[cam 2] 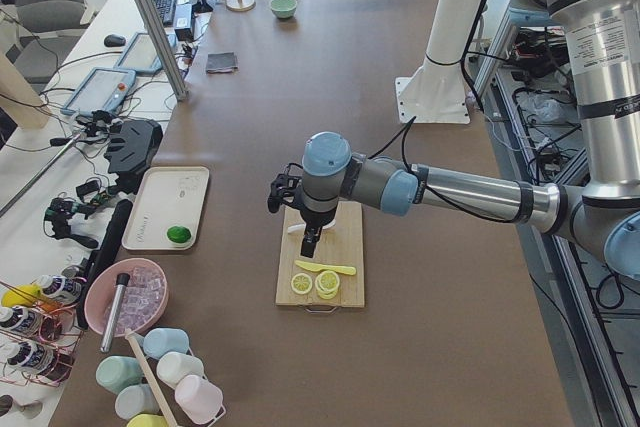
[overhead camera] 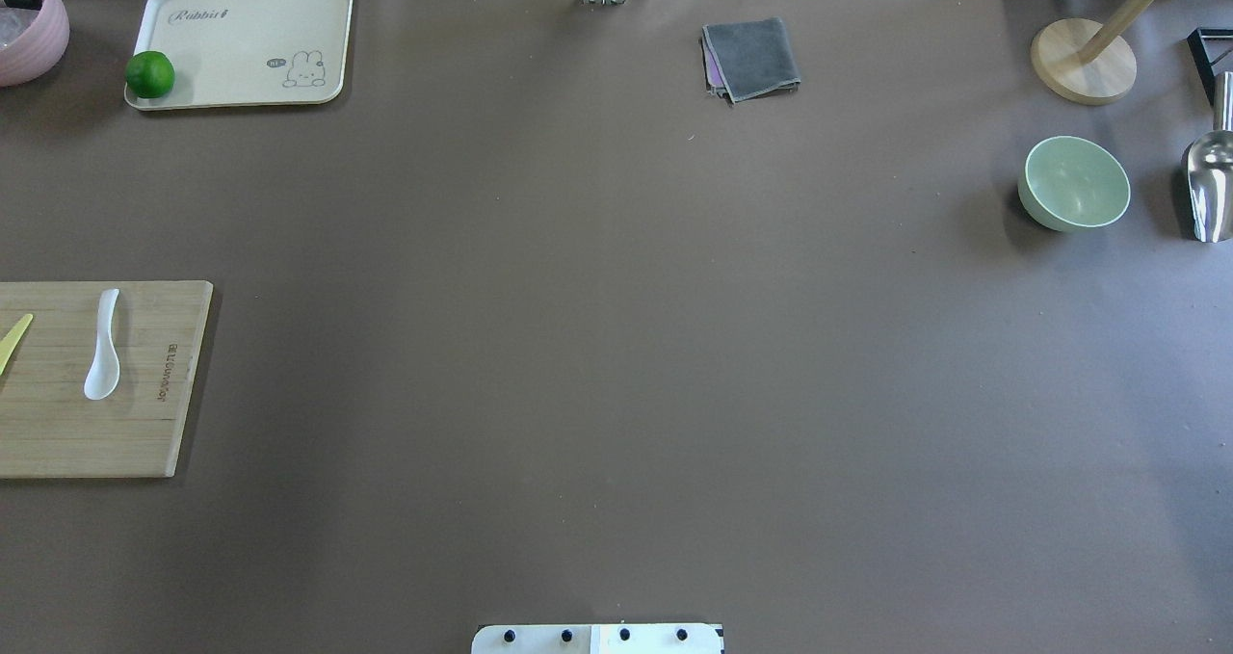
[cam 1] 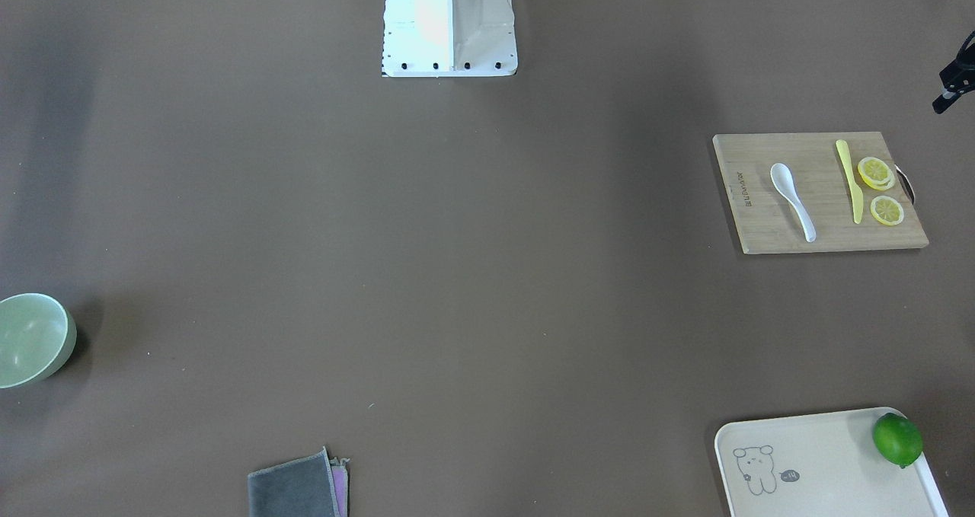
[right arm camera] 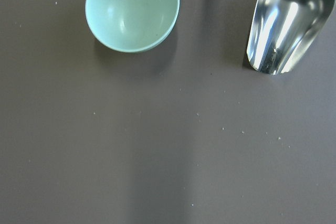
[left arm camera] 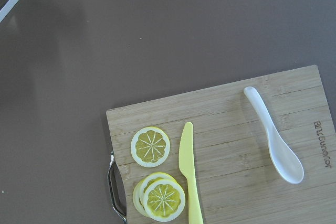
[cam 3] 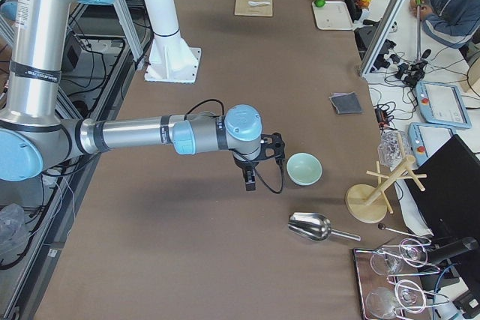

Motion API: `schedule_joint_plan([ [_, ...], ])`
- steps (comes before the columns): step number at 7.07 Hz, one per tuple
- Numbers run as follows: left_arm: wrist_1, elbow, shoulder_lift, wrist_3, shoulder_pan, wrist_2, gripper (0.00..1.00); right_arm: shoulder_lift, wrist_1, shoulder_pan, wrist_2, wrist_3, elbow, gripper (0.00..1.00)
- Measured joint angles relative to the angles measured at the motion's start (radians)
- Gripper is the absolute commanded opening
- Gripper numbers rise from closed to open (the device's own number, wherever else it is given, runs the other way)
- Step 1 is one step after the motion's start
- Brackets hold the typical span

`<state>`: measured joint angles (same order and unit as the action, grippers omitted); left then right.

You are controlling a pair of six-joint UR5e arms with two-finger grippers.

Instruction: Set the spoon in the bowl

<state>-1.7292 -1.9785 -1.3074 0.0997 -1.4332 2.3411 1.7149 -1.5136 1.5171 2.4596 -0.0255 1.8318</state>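
The white spoon [cam 1: 792,199] lies on the wooden cutting board [cam 1: 762,228], on the robot's left side; it also shows in the overhead view [overhead camera: 103,346] and the left wrist view [left arm camera: 274,135]. The mint-green bowl [overhead camera: 1074,182] stands empty on the far right side, also in the right wrist view [right arm camera: 132,10]. My left gripper [cam 2: 312,242] hangs above the board near the spoon. My right gripper [cam 3: 250,177] hangs just beside the bowl [cam 3: 304,168]. Both grippers show in the side views, but I cannot tell if they are open or shut.
A pale-yellow knife [left arm camera: 188,174] and lemon slices [left arm camera: 150,146] share the board. A cream tray [overhead camera: 241,18] holds a lime [overhead camera: 150,74]. A grey cloth [overhead camera: 751,59], a metal scoop [right arm camera: 289,22] and a wooden stand [overhead camera: 1084,62] are near the bowl.
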Motion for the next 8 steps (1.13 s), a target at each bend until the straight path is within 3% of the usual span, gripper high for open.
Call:
schedule_joint_plan([
  [2,0.004,-0.001,-0.009,0.004,0.000,0.010,0.97,-0.166,0.102,-0.038,-0.019,-0.119,-0.220,0.91],
  [4,0.001,-0.003,-0.016,0.037,0.001,0.014,0.97,-0.224,0.291,-0.122,-0.077,-0.328,-0.352,0.91],
  [6,-0.002,0.011,-0.031,0.056,0.003,0.012,0.97,-0.268,0.397,-0.195,-0.122,-0.466,-0.435,0.90],
  [8,-0.003,0.015,-0.036,0.059,0.003,0.009,0.97,-0.291,0.427,-0.253,-0.169,-0.523,-0.459,0.86],
])
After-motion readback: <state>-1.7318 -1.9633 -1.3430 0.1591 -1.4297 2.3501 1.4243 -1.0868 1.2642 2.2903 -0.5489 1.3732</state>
